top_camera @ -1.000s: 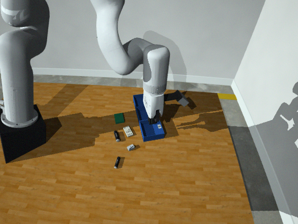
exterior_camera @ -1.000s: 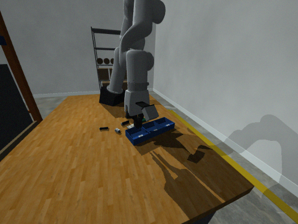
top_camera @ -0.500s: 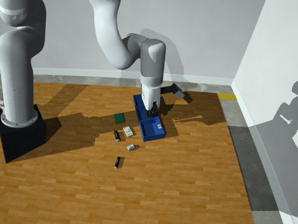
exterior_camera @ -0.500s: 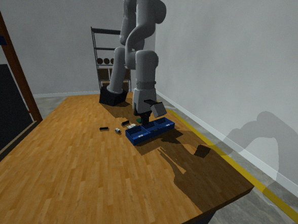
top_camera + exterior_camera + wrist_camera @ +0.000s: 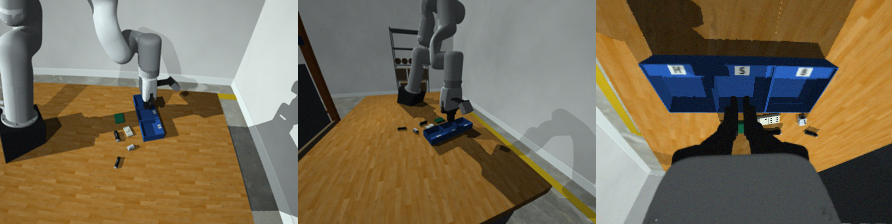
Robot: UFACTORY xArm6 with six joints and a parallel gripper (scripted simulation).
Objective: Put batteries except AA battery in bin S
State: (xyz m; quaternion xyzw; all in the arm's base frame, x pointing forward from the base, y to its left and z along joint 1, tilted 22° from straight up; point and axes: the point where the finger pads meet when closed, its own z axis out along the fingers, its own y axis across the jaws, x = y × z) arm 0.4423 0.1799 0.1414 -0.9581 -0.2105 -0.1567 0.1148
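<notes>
A blue row of three bins stands on the wooden table. In the wrist view the labels read H, S and B. My gripper hangs over the middle bin, marked S, with its fingertips just above that bin's near wall. The fingers are shut with a thin gap, and I see nothing between them. Two black cylindrical batteries lie on the table left of the bins. A small grey-white block lies between them.
A white keypad-like card and a green box lie just left of the bins. The arm's black base stands at the far left. The table edge and a yellow floor line run along the wall side.
</notes>
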